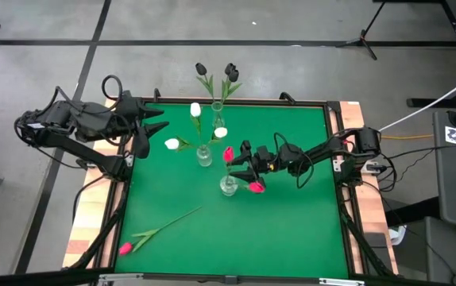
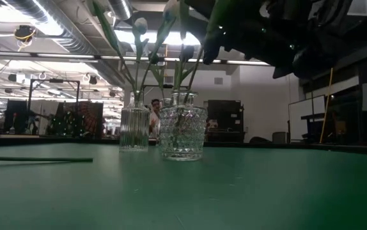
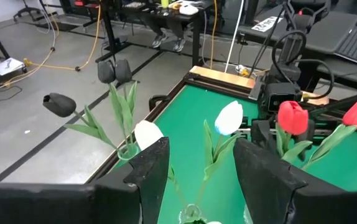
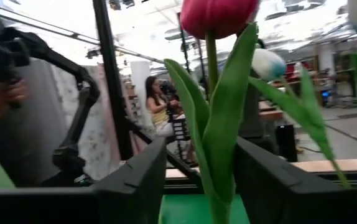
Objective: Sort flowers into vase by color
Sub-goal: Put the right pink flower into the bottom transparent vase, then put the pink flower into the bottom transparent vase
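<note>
Three glass vases stand on the green table. The far one (image 1: pixel 217 107) holds black flowers (image 1: pixel 230 73). The middle one (image 1: pixel 204 156) holds white flowers (image 1: pixel 195 110). The nearest vase (image 1: pixel 228 187) holds two pink-red flowers (image 1: pixel 256 187). My right gripper (image 1: pixel 239 163) is open just right of that vase. A pink-red flower's stem and leaf (image 4: pixel 219 149) stand up between its fingers (image 4: pixel 138 180), the head (image 4: pixel 219 15) above them. Another pink-red flower (image 1: pixel 126 248) lies flat near the front left. My left gripper (image 3: pixel 197 180) waits open over the table's left edge.
The lying flower's long stem (image 1: pixel 172 222) runs from the front left corner toward the middle. A raised dark frame (image 1: pixel 335 159) borders the mat. The mat's right half and near middle are bare. People and equipment show in the room beyond the table.
</note>
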Motion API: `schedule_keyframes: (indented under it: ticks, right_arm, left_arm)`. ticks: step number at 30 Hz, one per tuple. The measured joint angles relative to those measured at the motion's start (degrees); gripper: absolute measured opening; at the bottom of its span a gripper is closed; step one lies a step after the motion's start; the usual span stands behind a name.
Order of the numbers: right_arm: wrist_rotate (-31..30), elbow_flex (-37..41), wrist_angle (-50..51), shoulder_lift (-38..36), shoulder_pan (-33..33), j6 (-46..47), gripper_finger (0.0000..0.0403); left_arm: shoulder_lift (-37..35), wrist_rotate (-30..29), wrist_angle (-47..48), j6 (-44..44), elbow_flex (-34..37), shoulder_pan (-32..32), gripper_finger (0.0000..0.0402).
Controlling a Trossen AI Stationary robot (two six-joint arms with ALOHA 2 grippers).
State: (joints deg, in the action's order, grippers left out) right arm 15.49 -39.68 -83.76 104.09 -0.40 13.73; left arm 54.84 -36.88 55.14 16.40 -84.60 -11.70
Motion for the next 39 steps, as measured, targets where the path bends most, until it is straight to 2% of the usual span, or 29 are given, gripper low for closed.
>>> schedule_keyframes:
  ticks: [5,15,19,23,29,33,36,39]
  right_arm:
    - [5.85,0.02,0.17,-0.93,-1.86,2.44,0.019]
    - [24.93,0.02,0.05,-5.47,-14.62,11.67,0.0191]
    - [35.05,0.02,2.82,-8.12,-20.96,17.36,0.0191]
    - [41.32,0.02,5.43,-11.11,-26.04,19.96,0.0191]
    - [46.84,0.02,10.61,-14.97,-31.36,20.79,0.0191]
    - [49.0,0.02,15.15,-17.8,-34.07,20.74,0.0191]
    - [49.59,0.02,15.78,-19.3,-35.08,20.62,0.0191]
    - [49.66,0.02,16.35,-20.17,-35.0,20.55,0.0191]
  left_arm:
    - [-0.01,0.02,-0.01,0.37,0.0,-0.01,0.0178]
    - [-0.01,0.82,0.89,2.78,0.0,0.01,0.0178]
    - [0.31,4.66,6.52,5.54,0.0,0.0,0.0178]
    - [2.44,8.12,13.58,10.98,0.0,-0.05,0.0178]
    - [8.03,11.89,18.41,13.74,0.0,-1.48,0.0178]
    - [12.76,18.17,20.94,16.43,0.0,-4.5,0.0178]
    - [16.34,20.26,25.73,21.32,0.0,-8.03,0.0178]
    - [19.61,20.81,30.18,30.47,0.0,-12.08,0.0178]
